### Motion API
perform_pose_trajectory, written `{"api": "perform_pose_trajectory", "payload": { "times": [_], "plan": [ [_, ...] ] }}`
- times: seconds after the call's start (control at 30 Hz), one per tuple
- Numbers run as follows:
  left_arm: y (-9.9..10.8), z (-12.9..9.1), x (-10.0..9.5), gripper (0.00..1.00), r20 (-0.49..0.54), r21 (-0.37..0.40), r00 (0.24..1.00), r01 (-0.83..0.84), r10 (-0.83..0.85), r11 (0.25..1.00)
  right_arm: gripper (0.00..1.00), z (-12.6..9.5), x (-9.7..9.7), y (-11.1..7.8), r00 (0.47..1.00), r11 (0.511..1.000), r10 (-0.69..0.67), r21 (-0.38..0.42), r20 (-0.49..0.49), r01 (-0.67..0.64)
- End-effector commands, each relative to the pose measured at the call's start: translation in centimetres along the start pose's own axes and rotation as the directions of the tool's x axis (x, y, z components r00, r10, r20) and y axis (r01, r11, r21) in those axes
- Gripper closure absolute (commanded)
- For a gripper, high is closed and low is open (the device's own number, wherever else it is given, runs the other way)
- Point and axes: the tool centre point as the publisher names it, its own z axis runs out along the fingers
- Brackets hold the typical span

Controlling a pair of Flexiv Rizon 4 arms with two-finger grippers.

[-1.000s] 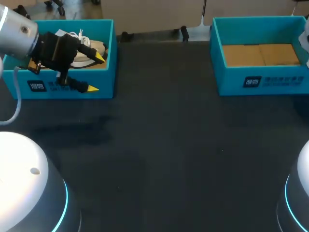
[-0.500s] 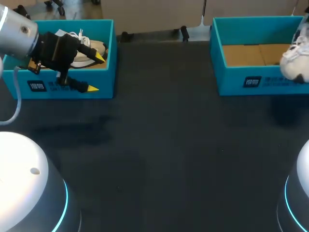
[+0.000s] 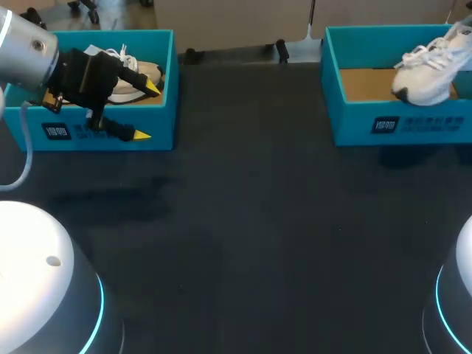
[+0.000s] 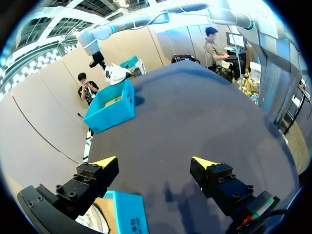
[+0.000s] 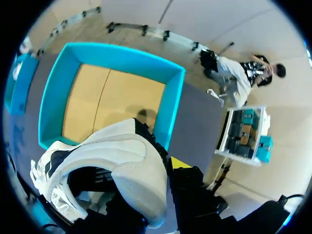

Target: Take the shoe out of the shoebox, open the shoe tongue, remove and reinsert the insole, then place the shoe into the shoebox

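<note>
1. The left gripper [image 3: 145, 110], its yellow-tipped fingers spread wide and gripping nothing, hangs over the front of the left shoebox [image 3: 164, 125]. It is one of two teal, open-topped boxes on the black table [image 3: 251, 221].
2. One pale shoe [image 3: 140, 74] with laces lies inside that box.
3. Both boxes carry dark print on the front wall, too small to read.
4. The right shoebox [image 3: 354, 122] shows a cardboard-brown floor.
5. The white shoe [image 3: 426, 77], the second of two, is in the air at this box's front wall. The right gripper [image 5: 151, 170] pinches it at the heel.
</note>
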Motion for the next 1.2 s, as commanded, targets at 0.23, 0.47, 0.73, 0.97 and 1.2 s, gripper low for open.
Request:
{"api": "perform_pose_trajectory", "payload": {
  "times": [0.23, 0.47, 0.73, 0.97, 1.2],
  "plan": [
    [0.0, 0.0, 0.0, 0.00, -0.003, -0.003, 1.000, 0.000, 0.000, 1.000, 1.00, 0.8, 1.7, -2.6, 0.931, 0.932, 0.362, 0.002, -0.042, -0.362],
    [0.0, 0.0, 0.0, 0.00, -0.003, -0.003, 1.000, 0.000, 0.000, 1.000, 1.00, 0.4, 1.6, -3.0, 0.894, 0.894, 0.449, 0.003, 0.007, -0.449],
    [0.0, 0.0, 0.0, 0.00, -0.003, -0.003, 1.000, 0.000, 0.000, 1.000, 1.00, 1.1, 2.1, -3.7, 0.890, 0.890, 0.455, 0.010, -0.015, -0.455],
    [0.0, 0.0, 0.0, 0.00, -0.003, -0.003, 1.000, 0.000, 0.000, 1.000, 1.00, 1.0, 2.2, -3.7, 0.891, 0.890, 0.454, 0.049, 0.004, -0.454],
    [0.0, 0.0, 0.0, 0.00, -0.003, -0.003, 1.000, 0.000, 0.000, 1.000, 1.00, 1.0, 2.2, -3.7, 0.891, 0.890, 0.454, 0.049, 0.004, -0.454]
  ]
}}
